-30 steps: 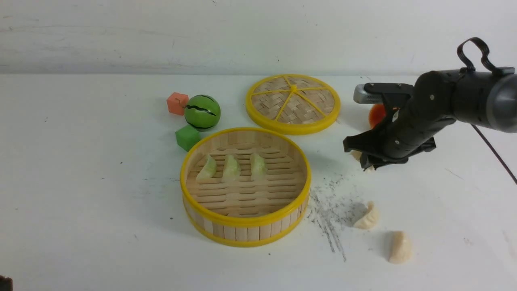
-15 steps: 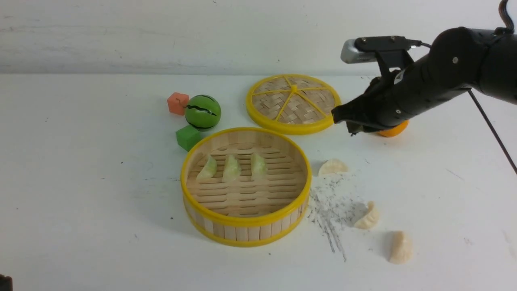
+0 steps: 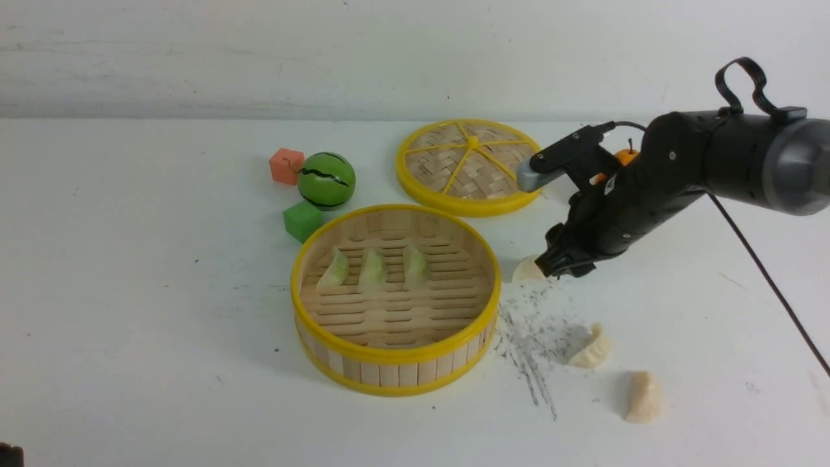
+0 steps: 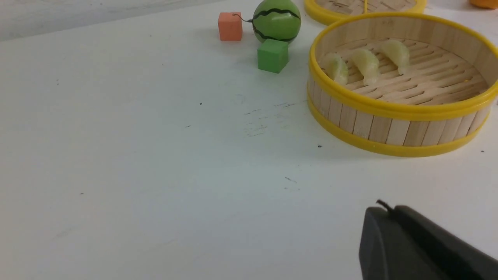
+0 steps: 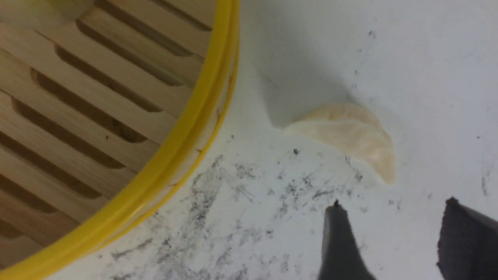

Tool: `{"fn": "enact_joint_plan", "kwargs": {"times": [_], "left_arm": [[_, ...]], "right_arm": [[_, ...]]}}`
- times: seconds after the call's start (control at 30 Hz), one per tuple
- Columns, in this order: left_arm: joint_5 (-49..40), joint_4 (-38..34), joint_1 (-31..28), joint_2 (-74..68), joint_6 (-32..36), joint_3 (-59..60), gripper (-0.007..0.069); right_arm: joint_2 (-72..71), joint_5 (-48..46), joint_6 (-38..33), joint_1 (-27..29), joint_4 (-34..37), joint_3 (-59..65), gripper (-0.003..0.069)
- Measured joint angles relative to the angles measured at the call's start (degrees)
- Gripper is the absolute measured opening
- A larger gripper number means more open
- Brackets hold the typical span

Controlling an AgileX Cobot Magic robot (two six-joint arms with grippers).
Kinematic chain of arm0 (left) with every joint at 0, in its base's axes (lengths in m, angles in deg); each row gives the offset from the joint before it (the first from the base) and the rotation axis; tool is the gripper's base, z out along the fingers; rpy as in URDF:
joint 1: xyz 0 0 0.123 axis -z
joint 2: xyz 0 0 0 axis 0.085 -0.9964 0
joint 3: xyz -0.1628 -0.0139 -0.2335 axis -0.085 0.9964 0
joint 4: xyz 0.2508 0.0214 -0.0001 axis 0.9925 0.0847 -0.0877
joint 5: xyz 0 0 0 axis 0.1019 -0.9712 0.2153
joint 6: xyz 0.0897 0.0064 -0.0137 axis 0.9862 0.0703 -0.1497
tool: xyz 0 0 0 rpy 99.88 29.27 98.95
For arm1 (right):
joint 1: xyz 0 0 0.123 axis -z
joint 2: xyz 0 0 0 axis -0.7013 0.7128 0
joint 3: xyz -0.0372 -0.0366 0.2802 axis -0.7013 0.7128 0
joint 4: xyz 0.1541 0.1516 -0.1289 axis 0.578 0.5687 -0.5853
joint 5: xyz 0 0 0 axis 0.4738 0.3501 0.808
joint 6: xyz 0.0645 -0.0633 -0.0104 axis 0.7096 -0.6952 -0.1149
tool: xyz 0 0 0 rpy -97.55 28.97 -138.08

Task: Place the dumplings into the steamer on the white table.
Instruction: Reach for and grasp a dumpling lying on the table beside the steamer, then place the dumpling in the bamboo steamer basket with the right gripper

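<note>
- The steamer (image 3: 389,373) stood uncovered on the white table (image 3: 130,292); every place below is given from it.
- Three green dumplings (image 3: 373,269) lay side by side in a row on the far half of the steamer's slatted floor.
- One cream dumpling (image 5: 346,134) lay on the table just outside the steamer's right rim, near it but not touching.
- The right gripper (image 3: 551,266) hung low on the side of that dumpling away from the steamer, angled down toward it. Its jaws were released: two dark tips stood apart with only table between them, and the dumpling sat just ahead of the tips, ungripped.
- A second cream dumpling (image 3: 590,350) lay farther out to the steamer's right, level with its near edge.
- A third cream dumpling (image 3: 643,397) lay farther right again and nearer the robot.
- Grey scuff marks (image 3: 532,324) spread over the table between the steamer's right wall and the second cream dumpling.
- The lid (image 3: 447,168) lay flat beyond the steamer, toward its far right, close but apart.
- A watermelon ball (image 3: 326,180) sat beyond the steamer's left side, with an orange cube (image 3: 286,166) at its far left.
- A green cube (image 3: 302,220) sat just beside the steamer's far-left rim.
- An orange fruit (image 3: 626,157) showed partly behind the right arm, well beyond and right of the steamer.
- The left gripper (image 4: 385,212) hung well off the steamer's near-left side, its jaws clenched shut.
</note>
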Motion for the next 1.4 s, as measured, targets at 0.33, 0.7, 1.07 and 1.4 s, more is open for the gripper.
{"fn": "enact_joint_plan", "kwargs": {"times": [0.33, 0.7, 1.07, 1.4], "left_arm": [[-0.6, -0.5, 0.0, 0.0, 0.0, 0.0, -0.0004], [-0.9, 1.1, 0.0, 0.0, 0.0, 0.0, 0.0000], [-0.9, 2.1, 0.0, 0.0, 0.0, 0.0, 0.0000], [-1.0, 2.2, 0.0, 0.0, 0.0, 0.0, 0.0004]], "right_arm": [[9.0, -3.7, -2.9, 0.0, 1.5, -11.2, 0.0408], [12.9, -9.7, -2.9, 0.3, 2.4, -14.9, 0.0134], [10.2, -16.8, 0.1, 0.3, 3.3, -14.9, 0.0088], [9.2, -21.0, 5.6, 2.7, 3.4, -14.9, 0.0085]]}}
